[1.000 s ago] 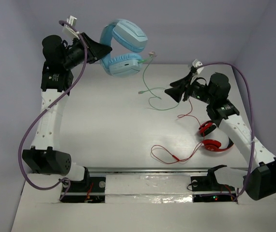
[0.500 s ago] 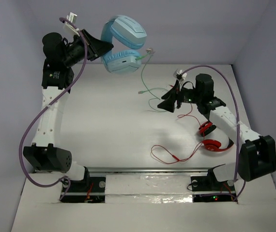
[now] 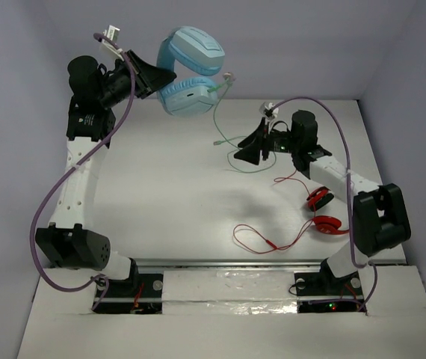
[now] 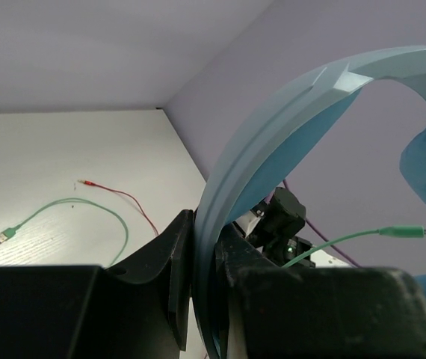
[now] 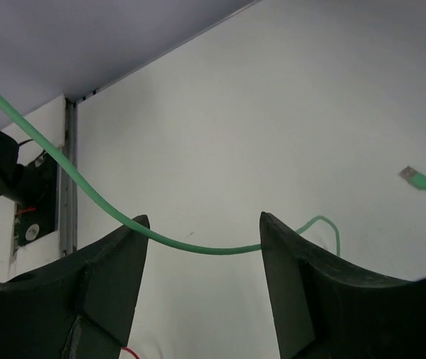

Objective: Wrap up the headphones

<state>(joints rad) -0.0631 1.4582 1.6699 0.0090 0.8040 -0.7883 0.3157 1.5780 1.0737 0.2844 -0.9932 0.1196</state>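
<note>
The light blue headphones (image 3: 190, 71) hang in the air at the back left, held by their pale blue headband (image 4: 273, 134). My left gripper (image 3: 162, 75) is shut on that headband, which runs between its jaws in the left wrist view. The mint-green cable (image 3: 220, 120) drops from the lower cup to the table and loops there. My right gripper (image 3: 241, 152) stands open well above the table, and the green cable (image 5: 198, 249) sags across the gap between its fingers without being pinched. The cable's plug (image 5: 415, 178) lies on the table beyond.
Smaller red headphones (image 3: 325, 213) lie at the right of the table, their thin red cable (image 3: 265, 241) trailing toward the front middle and up near the green loop. The table's back wall stands close behind the raised headphones.
My right arm has swung left and forward to the green cable loop, and its jaws have opened. The left arm still holds the headphones up, almost unmoved.
</note>
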